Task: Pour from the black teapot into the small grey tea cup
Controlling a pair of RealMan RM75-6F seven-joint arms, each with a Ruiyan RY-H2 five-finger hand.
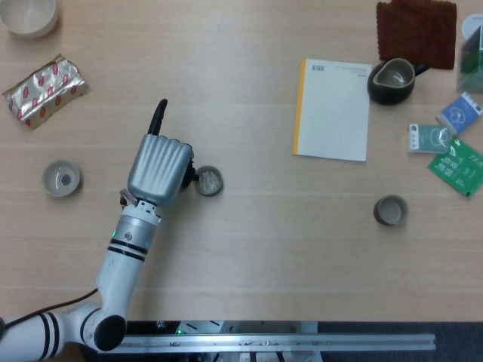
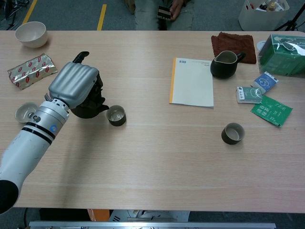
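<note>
— While the left hand (image 2: 74,86) is gripping the black teapot (image 2: 90,106), where is the spout sitting?

— Tipped toward the small grey tea cup (image 2: 116,115), its tip just beside the rim, with one of the hand's black fingers (image 1: 158,118) sticking out straight, away from the robot. The cup is standing left of centre on the light wooden table (image 2: 157,157).

— And around them?

— Another small cup (image 1: 61,179) is sitting further left, a foil packet (image 1: 45,88) is lying beyond it, and a pale bowl (image 2: 31,34) is resting at the far left corner. Well apart to the right, a white notebook with a yellow spine (image 2: 192,82) is lying flat, a dark pitcher (image 2: 224,65) is standing beside a brown cloth (image 2: 231,40), some small tea packets (image 2: 263,95) are lying near a green box (image 2: 287,54), and a third cup (image 2: 232,133) is standing alone.

— The right hand?

— It is not showing in either view. Past the table's far edge, grey floor with a yellow line (image 2: 102,13) is showing.
</note>
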